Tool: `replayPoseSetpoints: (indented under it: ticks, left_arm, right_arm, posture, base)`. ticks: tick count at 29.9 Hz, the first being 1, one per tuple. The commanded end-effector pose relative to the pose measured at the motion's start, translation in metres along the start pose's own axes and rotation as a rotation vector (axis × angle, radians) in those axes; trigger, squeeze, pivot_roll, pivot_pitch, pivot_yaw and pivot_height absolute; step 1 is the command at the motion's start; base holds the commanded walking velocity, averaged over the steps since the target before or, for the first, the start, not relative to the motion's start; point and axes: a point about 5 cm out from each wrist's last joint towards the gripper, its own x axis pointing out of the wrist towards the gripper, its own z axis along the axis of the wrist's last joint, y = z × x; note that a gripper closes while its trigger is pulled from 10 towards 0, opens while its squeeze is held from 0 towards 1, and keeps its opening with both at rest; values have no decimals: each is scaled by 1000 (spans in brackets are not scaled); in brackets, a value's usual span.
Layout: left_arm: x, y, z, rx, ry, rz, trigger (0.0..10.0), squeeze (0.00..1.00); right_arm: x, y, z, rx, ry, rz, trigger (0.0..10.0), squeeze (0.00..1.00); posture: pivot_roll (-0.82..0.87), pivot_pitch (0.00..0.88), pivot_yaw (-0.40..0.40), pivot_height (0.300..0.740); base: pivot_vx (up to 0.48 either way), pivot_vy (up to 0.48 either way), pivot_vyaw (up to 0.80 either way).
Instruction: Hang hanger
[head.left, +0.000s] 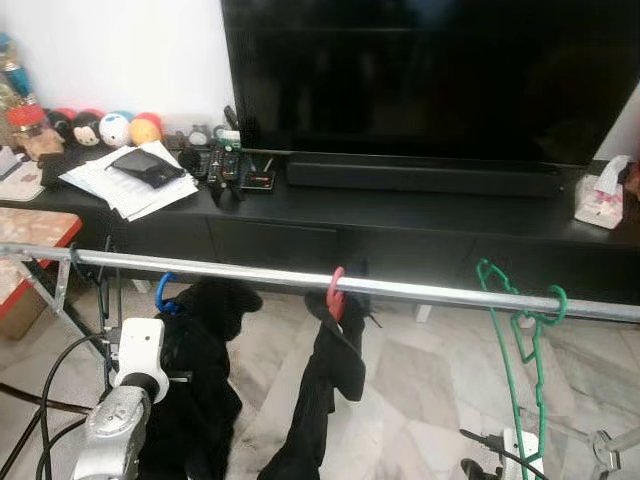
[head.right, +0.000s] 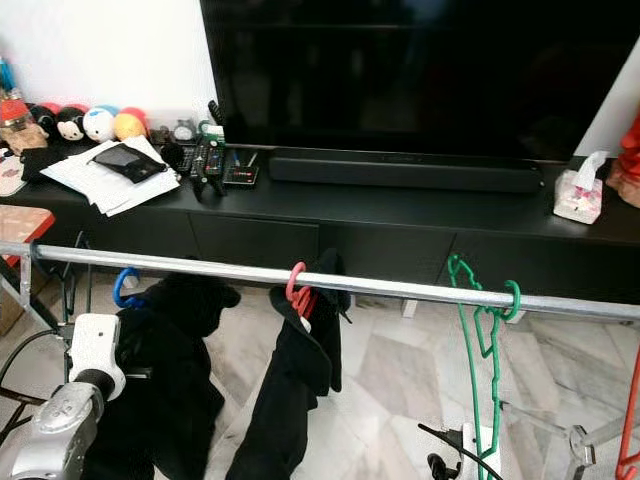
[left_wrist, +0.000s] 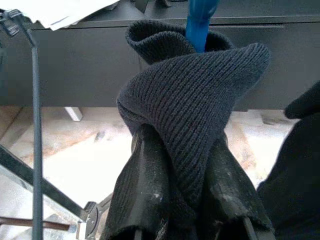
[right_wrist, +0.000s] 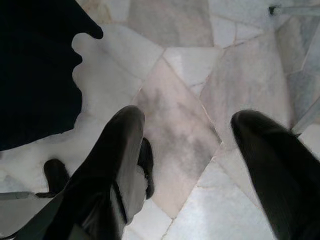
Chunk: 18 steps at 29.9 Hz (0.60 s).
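Left gripper (left_wrist: 175, 200): clamped on the dark knit garment (left_wrist: 200, 100) at the blue hanger (left_wrist: 200, 20).
Right gripper (right_wrist: 192, 165): fingers wide, over floor (right_wrist: 250, 75).
Rail (head.left: 420, 288): three hangers, black left, red (head.left: 336, 290) middle, green (head.left: 525, 340) right.

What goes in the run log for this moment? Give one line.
left gripper: shut on black knit garment | blue hanger: not yet on rail | right gripper: open, over floor

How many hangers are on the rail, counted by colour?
Black hanger: 1
Red hanger: 1
Green hanger: 1
Total on the rail: 3
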Motion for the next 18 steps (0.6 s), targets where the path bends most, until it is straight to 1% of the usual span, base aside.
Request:
replayPoseSetpoints:
  ticks: [1, 7, 11, 12, 18]
  left_arm:
    - [3, 1, 22, 55, -109, -32, 10000, 0]
    - [3, 2, 31, 76, -153, -46, 10000, 0]
    - [6, -3, 39, 97, -187, -78, 10000, 0]
    - [6, -3, 39, 97, -187, -78, 10000, 0]
    - [5, -7, 42, 156, -189, -141, 10000, 0]
  right_arm:
    - [0, 0, 2, -11, 1, -1, 10000, 0]
    - [0, 0, 2, -12, 2, -1, 10000, 0]
    - [0, 0, 2, -13, 2, -1, 10000, 0]
    - [0, 0, 2, -13, 2, -1, 10000, 0]
    - [0, 0, 2, -15, 2, 0, 10000, 0]
  posture:
    - [-39, 24, -4, 740]
    - [-39, 24, -4, 740]
    - [-41, 26, -5, 740]
    - [-41, 26, -5, 740]
    - [-41, 27, -4, 740]
  base:
    - [0, 0, 0]
    - [0, 0, 0]
    - [0, 0, 0]
    - [0, 0, 0]
    - [0, 0, 0]
